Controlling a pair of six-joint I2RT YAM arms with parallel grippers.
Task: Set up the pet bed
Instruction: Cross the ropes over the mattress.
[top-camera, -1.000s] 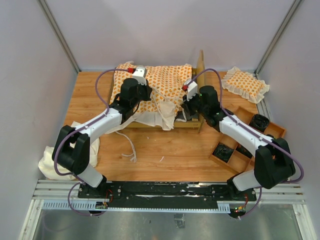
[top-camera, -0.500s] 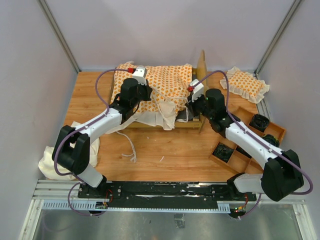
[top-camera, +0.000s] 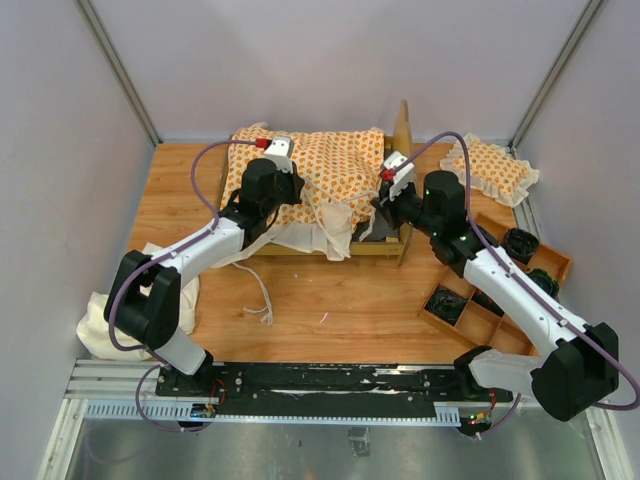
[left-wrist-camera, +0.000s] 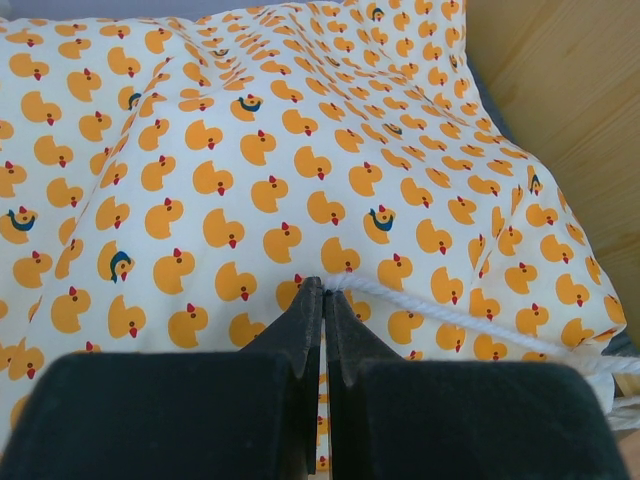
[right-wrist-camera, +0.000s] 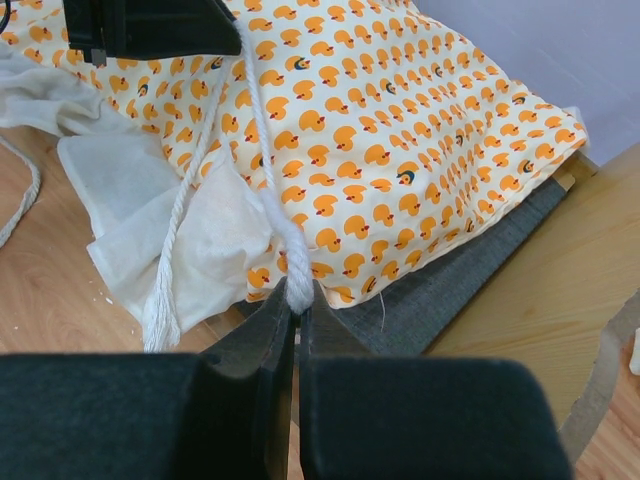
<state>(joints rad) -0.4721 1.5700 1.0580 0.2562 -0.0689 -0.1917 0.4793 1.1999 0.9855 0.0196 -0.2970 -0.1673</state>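
**Both grippers pinch one string across the pet bed cushion**

The large cushion (top-camera: 335, 172), cream fabric printed with orange ducks and edged with a cream ruffle, lies bunched on top of the small light-wood bed frame (top-camera: 375, 251) at the far middle of the wooden table (top-camera: 300, 300). Its ruffle spills over the frame's near rail. At the right end the cushion stops short, leaving a strip of the grey fabric base (right-wrist-camera: 470, 255) bare. The scalloped headboard (top-camera: 403, 122) stands upright at that same end.

The left gripper (left-wrist-camera: 322, 296) sits low over the cushion's top with its fingers pressed together, nipping a white twisted tie string (right-wrist-camera: 262, 170) at their tips. The string runs slack from there across the duck print to the right gripper (right-wrist-camera: 297, 300), whose fingers are clamped on it near the cushion's corner. Its frayed end (right-wrist-camera: 160, 320) hangs loose just beside the right gripper, over the ruffle.

A second white string (top-camera: 260, 295) trails from the near side of the bed onto the table. A small square duck-print pillow (top-camera: 490, 168) lies at the far right, apart from the bed. A wooden divided tray (top-camera: 497, 318) holding black items sits under the right arm. A plain cream cloth (top-camera: 100, 320) is heaped at the near left edge.
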